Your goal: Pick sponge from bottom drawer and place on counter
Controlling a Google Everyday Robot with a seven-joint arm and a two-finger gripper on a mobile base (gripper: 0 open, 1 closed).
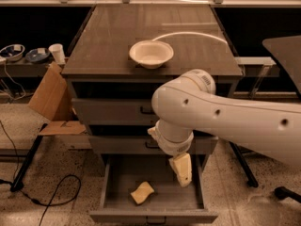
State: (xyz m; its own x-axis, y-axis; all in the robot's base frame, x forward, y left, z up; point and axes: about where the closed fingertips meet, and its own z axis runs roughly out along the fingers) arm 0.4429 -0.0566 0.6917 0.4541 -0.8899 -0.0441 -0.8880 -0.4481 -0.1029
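Observation:
The pale yellow sponge (142,192) lies flat on the floor of the open bottom drawer (113,199), near its front middle. My gripper (181,170) hangs from the white arm over the drawer's right half, pointing down, a short way right of and above the sponge, apart from it. The counter (113,36) tops the grey cabinet and holds a white bowl (151,53) near its front edge.
The two upper drawers (113,111) are shut. A cardboard box (51,95) leans left of the cabinet, with a black cable (56,192) on the floor. A paper cup (57,53) and dishes sit on a low shelf at left. Black legs (242,161) stand at right.

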